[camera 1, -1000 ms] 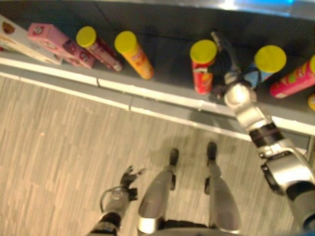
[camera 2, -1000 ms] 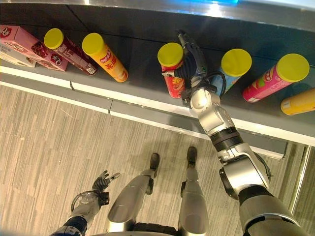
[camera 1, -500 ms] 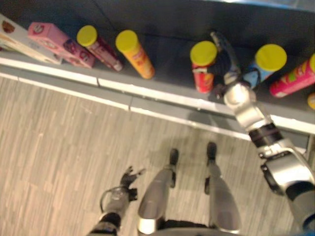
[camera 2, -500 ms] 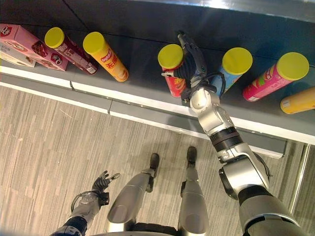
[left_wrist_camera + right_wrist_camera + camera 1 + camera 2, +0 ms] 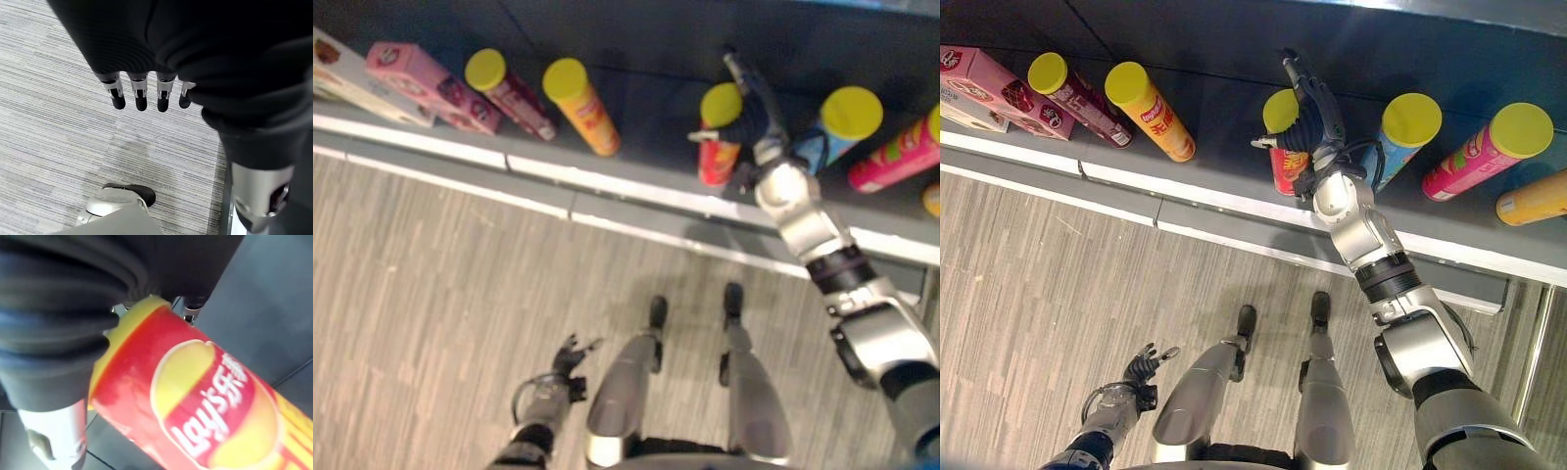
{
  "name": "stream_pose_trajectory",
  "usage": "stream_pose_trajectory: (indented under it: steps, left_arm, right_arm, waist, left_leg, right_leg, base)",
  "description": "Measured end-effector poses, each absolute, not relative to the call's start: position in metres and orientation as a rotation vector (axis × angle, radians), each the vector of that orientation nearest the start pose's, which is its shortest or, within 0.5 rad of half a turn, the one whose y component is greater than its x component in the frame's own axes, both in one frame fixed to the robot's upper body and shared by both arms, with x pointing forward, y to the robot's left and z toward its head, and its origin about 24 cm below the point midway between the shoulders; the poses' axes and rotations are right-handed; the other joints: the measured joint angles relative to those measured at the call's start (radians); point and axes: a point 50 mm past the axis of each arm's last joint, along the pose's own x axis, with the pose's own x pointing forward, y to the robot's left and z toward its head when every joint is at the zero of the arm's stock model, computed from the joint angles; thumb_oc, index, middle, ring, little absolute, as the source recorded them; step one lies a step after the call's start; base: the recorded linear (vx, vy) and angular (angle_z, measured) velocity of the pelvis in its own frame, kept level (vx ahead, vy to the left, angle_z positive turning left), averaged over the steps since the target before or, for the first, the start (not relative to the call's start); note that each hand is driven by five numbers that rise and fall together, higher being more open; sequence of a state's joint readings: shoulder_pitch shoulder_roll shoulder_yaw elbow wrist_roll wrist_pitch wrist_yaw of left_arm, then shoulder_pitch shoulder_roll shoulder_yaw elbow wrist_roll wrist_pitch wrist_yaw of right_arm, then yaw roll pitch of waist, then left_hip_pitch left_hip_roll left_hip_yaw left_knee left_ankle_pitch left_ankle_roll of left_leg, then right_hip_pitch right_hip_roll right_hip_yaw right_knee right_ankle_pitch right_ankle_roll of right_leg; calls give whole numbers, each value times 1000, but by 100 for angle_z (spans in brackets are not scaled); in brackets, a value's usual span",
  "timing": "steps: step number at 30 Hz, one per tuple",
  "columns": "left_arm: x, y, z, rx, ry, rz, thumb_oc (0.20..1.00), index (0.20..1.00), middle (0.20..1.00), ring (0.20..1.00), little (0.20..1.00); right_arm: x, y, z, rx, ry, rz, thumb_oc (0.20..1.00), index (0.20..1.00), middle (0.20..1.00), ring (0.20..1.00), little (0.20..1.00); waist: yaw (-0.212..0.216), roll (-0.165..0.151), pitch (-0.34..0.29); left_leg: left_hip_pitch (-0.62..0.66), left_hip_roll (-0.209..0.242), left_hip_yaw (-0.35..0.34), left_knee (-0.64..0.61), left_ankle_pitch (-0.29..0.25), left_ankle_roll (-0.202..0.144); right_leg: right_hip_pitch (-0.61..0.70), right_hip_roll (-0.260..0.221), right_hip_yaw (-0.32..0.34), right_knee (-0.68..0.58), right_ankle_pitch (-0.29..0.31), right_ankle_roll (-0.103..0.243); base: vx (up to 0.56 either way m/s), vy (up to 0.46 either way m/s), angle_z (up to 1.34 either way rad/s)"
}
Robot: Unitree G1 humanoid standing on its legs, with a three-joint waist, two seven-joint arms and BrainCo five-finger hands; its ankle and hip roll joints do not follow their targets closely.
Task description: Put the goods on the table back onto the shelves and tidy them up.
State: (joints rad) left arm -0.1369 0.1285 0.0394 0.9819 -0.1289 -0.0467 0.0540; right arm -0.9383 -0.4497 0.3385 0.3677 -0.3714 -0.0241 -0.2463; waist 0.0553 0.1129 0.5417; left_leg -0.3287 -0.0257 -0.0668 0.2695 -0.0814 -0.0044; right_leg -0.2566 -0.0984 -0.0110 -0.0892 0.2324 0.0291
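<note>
Red can (image 5: 1285, 162) upright on shelf (image 5: 1224, 117), right hand (image 5: 1310, 116) open beside it.

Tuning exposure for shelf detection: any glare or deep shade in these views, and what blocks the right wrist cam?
Right eye view: a glare strip runs along the top edge, and the dark grey shelf lies in deep shade at the back. Right wrist view: the red tube with a yellow lid is evenly lit, and the right hand blocks one corner. Left wrist view: the grey striped floor is flatly lit, with no glare.
</note>
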Motion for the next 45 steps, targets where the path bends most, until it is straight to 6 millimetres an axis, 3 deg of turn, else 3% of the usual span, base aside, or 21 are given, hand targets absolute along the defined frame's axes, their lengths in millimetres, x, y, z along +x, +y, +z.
stream_pose_trajectory:
  steps: [11,16,21,28,33,37,38,39,40,42,44,45]
  left_arm:
    - [198,199,-119,14,799,173,1000,1000,1000,1000,1000]
    - [202,199,-118,15,792,171,1000,1000,1000,1000,1000]
    - [202,200,-119,19,802,173,1000,1000,1000,1000,1000]
    - [194,217,-122,68,846,191,1000,1000,1000,1000,1000]
    - [187,231,-125,145,890,178,1000,1000,1000,1000,1000]
    - [174,235,-131,180,941,158,1000,1000,1000,1000,1000]
    - [172,237,-131,186,946,158,1000,1000,1000,1000,1000]
    - [165,239,-133,183,962,162,1000,1000,1000,1000,1000]
    - [156,240,-137,181,985,166,1000,1000,1000,1000,1000]
    - [142,242,-142,181,1019,168,1000,1000,1000,1000,1000]
    - [133,247,-143,186,1039,172,1000,1000,1000,1000,1000]
    - [129,253,-142,195,1041,173,1000,1000,1000,1000,1000]
  right_arm:
    - [354,-116,276,-843,-824,-73,1000,1000,1000,1000,1000]
    - [353,-117,278,-838,-829,-80,1000,1000,1000,1000,1000]
    - [319,-101,276,-738,-925,38,1000,1000,1000,1000,1000]
    - [281,-98,245,-505,-878,250,1000,1000,1000,1000,1000]
    - [260,-89,223,-288,-795,440,1000,1000,1000,1000,1000]
    - [249,-79,178,-84,-577,612,1000,1000,1000,1000,1000]
    - [248,-78,173,-57,-554,629,1000,1000,1000,1000,1000]
    - [246,-75,162,28,-487,671,1000,1000,1000,1000,1000]
    - [245,-76,149,72,-422,693,1000,1000,1000,1000,1000]
    - [240,-82,130,130,-331,700,1000,1000,1000,1000,1000]
    - [239,-88,114,144,-257,703,1000,1000,1000,1000,1000]
    - [241,-90,104,139,-222,708,1000,1000,1000,1000,1000]
  waist:
    - [-6,-17,4]
    - [-12,-19,4]
    - [-35,-44,4]
    - [-67,-132,-18]
    - [-82,-192,-59]
    - [-76,-216,-131]
    - [-70,-218,-135]
    - [-43,-210,-141]
    - [-41,-191,-156]
    - [-33,-187,-207]
    - [-23,-203,-256]
    - [-17,-237,-283]
  left_leg:
    - [-3,1,1,17,-12,1]
    - [0,1,1,17,-12,1]
    - [33,3,8,13,-19,0]
    - [68,5,27,66,-53,4]
    - [79,6,52,110,-74,22]
    - [99,11,62,127,-93,37]
    - [111,18,73,117,-89,43]
    - [153,53,113,79,-80,51]
    - [188,78,121,44,-71,48]
    - [248,87,135,-64,-23,46]
    - [297,84,135,-170,35,28]
    - [313,70,139,-217,57,15]
  right_leg:
    - [2,1,1,0,10,15]
    - [3,1,1,0,10,15]
    - [32,3,4,0,10,13]
    - [80,8,23,0,-11,-13]
    - [99,3,27,6,-27,-1]
    - [115,0,24,25,-83,-3]
    - [120,2,23,27,-94,-6]
    - [119,18,10,74,-122,-34]
    - [145,27,-9,97,-136,-29]
    - [204,14,-20,126,-167,0]
    - [277,14,-30,105,-175,24]
    - [331,9,-35,32,-165,39]
  base:
    - [0,0,0]
    - [0,0,0]
    - [32,2,-5]
    - [41,30,-10]
    - [31,34,-15]
    - [-1,-26,-8]
    - [-44,-76,-60]
    - [-27,-73,-71]
    - [-25,-72,-73]
    - [8,-78,-28]
    - [-5,-96,-9]
    - [4,-94,-17]
